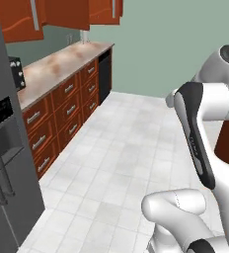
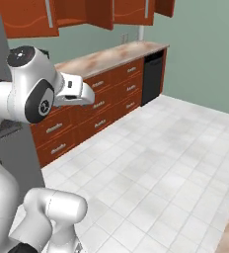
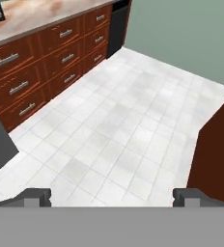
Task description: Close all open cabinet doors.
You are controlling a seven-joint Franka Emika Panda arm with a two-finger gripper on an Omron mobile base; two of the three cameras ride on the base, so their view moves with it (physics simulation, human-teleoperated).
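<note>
Evidently the arm is carried high and folded, its claw (image 3: 112,198) hanging over bare floor with the two dark tips wide apart and nothing between them — a travelling posture, I judge, since the work is still well off across the room. The cabinet doors (image 1: 67,14) hang along the top of the left base view, above the surface (image 1: 57,66); in the right base view one door (image 2: 100,14) near the middle of the row stands angled out from its neighbours, so it looks to be open, and the door with the grey bar handle (image 2: 27,19) beside it seems to stand open too. How many others are ajar I cannot tell, as their upper parts are cut off. Below runs a mottled tan surface over a bank of reddish-brown drawer fronts (image 3: 27,72) with short silver handles, ending at a black appliance (image 2: 152,79) by the far corner. A tall grey refrigerator (image 1: 8,163) fills the near left. The floor (image 3: 123,125) is pale square tile, the walls a muted grey-green — and a dark brown block (image 3: 220,154) stands close on the robot's right.
</note>
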